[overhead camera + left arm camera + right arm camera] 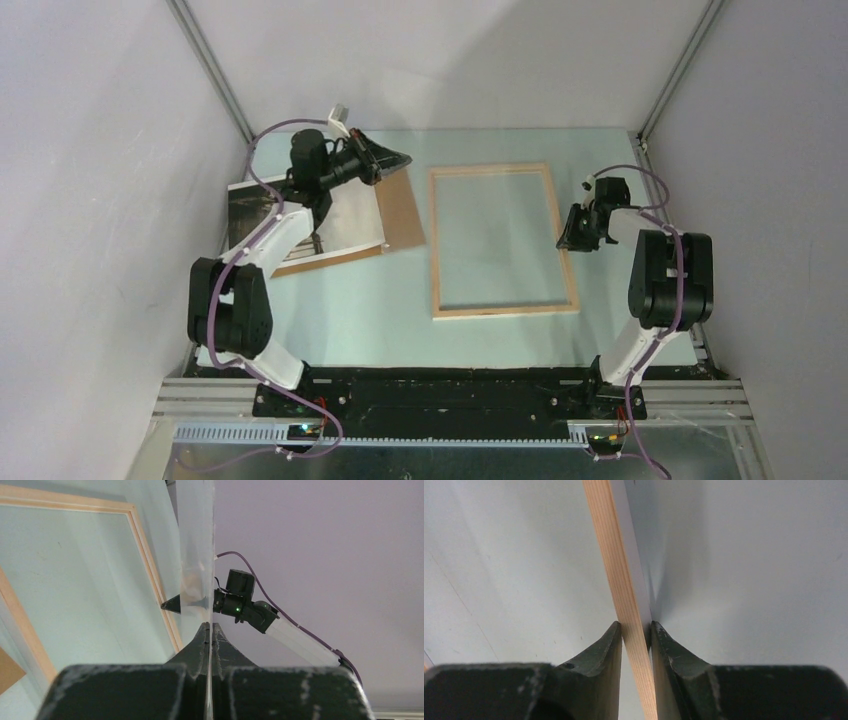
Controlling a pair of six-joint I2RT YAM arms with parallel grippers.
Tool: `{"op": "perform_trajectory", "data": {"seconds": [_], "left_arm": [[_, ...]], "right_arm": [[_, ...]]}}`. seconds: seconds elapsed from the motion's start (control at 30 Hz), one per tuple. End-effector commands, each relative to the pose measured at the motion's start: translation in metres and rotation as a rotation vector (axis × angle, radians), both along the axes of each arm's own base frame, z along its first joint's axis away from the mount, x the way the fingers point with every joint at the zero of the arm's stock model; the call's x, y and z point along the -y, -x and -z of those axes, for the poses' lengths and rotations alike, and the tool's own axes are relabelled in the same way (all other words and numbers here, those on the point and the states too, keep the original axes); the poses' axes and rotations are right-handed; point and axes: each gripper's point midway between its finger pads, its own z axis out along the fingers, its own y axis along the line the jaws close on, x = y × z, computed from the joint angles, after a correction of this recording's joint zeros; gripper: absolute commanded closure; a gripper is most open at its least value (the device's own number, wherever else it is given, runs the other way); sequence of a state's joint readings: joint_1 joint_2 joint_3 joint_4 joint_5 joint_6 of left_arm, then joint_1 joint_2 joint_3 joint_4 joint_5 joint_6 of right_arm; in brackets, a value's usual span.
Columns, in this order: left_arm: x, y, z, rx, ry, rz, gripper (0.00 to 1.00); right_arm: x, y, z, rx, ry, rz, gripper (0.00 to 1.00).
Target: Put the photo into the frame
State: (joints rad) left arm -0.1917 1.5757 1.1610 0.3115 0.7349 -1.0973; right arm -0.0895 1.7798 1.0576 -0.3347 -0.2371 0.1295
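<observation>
The frame [503, 309], pale wood rails, lies flat at the table's middle. My right gripper [573, 240] stands at its right rail. In the right wrist view the rail [616, 570] runs between the fingertips [614, 630], which touch it on both sides, so the right gripper [636, 625] is shut on it. The photo [248, 205] lies at the left, partly under my left arm, on a brown backing board [402, 215]. Above the board's far corner my left gripper [395, 158] is shut on a thin clear sheet [196, 555], seen edge-on in the left wrist view, where the left gripper [210, 626] pinches it.
Grey enclosure walls stand close on the left, right and back. The backing board juts out toward the frame's [150, 565] left rail. In the left wrist view my right arm [245, 607] shows beyond the clear sheet. Both arm bases sit at the near edge.
</observation>
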Motion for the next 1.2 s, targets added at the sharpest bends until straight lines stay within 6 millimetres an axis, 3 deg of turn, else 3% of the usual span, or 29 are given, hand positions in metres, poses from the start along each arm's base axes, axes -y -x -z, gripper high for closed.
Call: {"op": "perform_trajectory", "data": {"seconds": [0.0,0.27,0.47,0.57,0.63,0.87,1.17], "left_arm": [[0.016,-0.002,-0.010,0.042,0.042,0.008,1.00],[0.037,-0.012,0.008,-0.005,0.056,0.030,1.00],[0.066,-0.014,0.037,-0.071,0.060,0.094,1.00],[0.077,-0.014,0.043,-0.082,0.079,0.125,1.00],[0.084,-0.014,0.046,-0.091,0.096,0.143,1.00],[0.104,-0.022,0.049,-0.099,0.154,0.188,1.00],[0.133,-0.021,0.073,-0.147,0.187,0.240,1.00]], "right_arm": [[-0.005,0.036,0.004,-0.089,-0.038,0.042,0.85],[-0.016,0.049,-0.008,-0.086,-0.086,-0.011,0.84],[-0.003,0.045,-0.024,-0.036,-0.125,0.018,0.62],[0.010,0.044,-0.038,-0.001,-0.168,0.056,0.46],[0.019,0.044,-0.046,0.022,-0.189,0.081,0.41],[0.047,0.046,-0.058,0.067,-0.211,0.146,0.38],[0.051,0.045,-0.056,0.072,-0.253,0.157,0.39]]}}
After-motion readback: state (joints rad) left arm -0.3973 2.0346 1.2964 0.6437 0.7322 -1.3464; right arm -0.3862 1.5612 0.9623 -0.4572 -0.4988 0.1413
